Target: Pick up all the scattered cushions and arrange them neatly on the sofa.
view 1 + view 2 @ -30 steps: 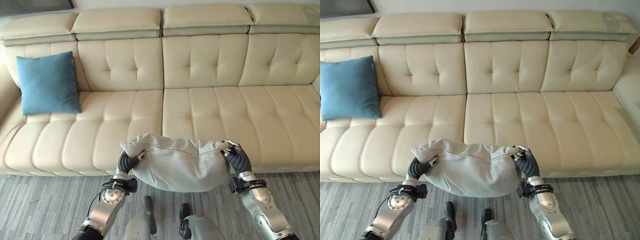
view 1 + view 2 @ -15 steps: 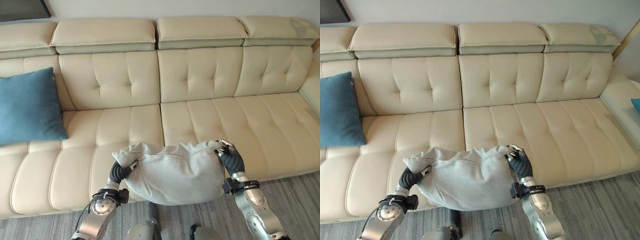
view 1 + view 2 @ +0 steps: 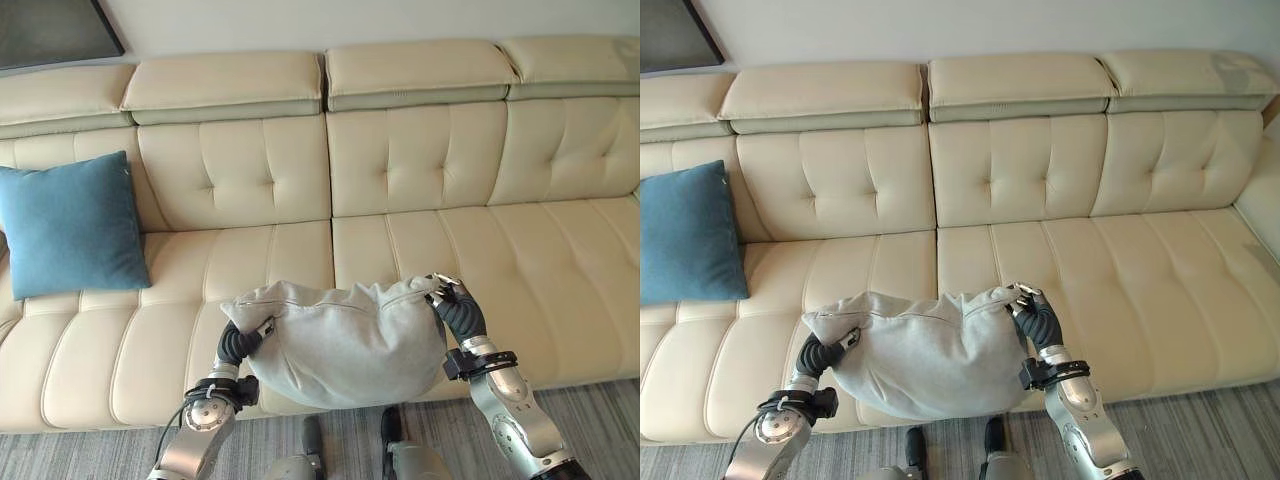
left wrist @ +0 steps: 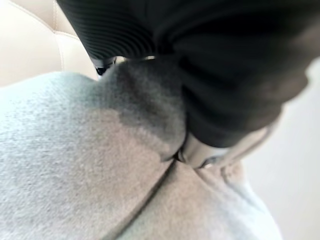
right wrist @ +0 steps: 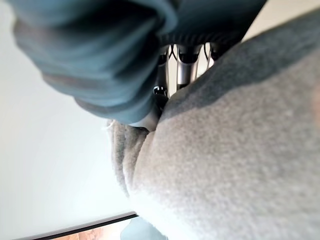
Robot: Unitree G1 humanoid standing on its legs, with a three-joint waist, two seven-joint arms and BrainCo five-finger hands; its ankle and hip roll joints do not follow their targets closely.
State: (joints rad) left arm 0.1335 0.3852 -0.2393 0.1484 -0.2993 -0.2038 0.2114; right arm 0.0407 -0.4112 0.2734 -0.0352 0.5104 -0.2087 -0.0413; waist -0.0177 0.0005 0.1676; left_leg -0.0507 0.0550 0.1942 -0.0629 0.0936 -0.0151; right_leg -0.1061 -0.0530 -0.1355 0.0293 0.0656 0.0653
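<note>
Grey cushion (image 3: 345, 340) hangs between both hands above the sofa (image 3: 480, 240) seat edge; left hand (image 3: 240, 341) and right hand (image 3: 455, 308) fingers pinch opposite top corners, keeping it spread for placing

Background, non-task items:

- Floor (image 3: 90, 450): grey, streaked wood-grain pattern, visible as a strip along the near edge of both eye views. Also seen to the lower right (image 3: 1200, 430).
- Wall (image 3: 400, 20): plain, pale, running across the far side at the top of the eye views.
- Dark framed panel (image 3: 50, 30): mounted on the wall at the far left, upper corner; dark grey face with a thin black edge. The same panel shows in the right eye view (image 3: 670, 35). Its contents cannot be told.
</note>
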